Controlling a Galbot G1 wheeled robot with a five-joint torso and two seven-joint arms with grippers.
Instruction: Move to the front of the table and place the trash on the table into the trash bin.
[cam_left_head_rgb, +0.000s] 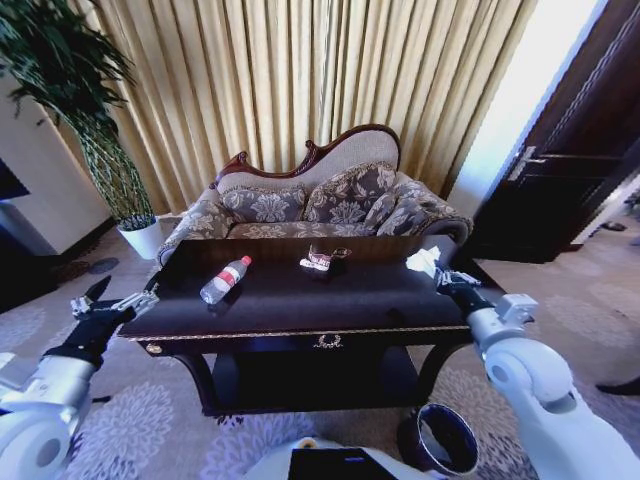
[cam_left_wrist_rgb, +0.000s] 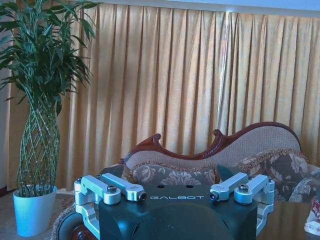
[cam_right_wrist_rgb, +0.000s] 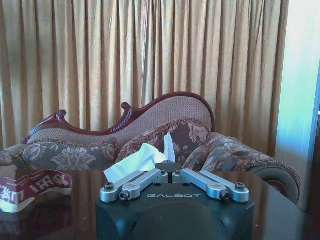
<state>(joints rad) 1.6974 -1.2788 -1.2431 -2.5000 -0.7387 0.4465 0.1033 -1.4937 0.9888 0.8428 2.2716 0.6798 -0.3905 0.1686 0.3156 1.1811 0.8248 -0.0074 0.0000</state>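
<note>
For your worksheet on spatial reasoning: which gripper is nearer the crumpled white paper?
Right. The right gripper is shut on the crumpled white paper at the table's right end; the left gripper hovers open off the opposite end.

Left hand (cam_left_head_rgb: 112, 300) spread, right hand (cam_left_head_rgb: 441, 273) pinched.

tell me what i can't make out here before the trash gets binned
- Right gripper: head view puts it at the crumpled paper; right wrist view has its body hiding the fingertips, so a grasp can't be confirmed.
- Trash bin: out of sight in both wrist views.
- Wrapper: print too small in head view.
- Bottle: label unreadable.
</note>
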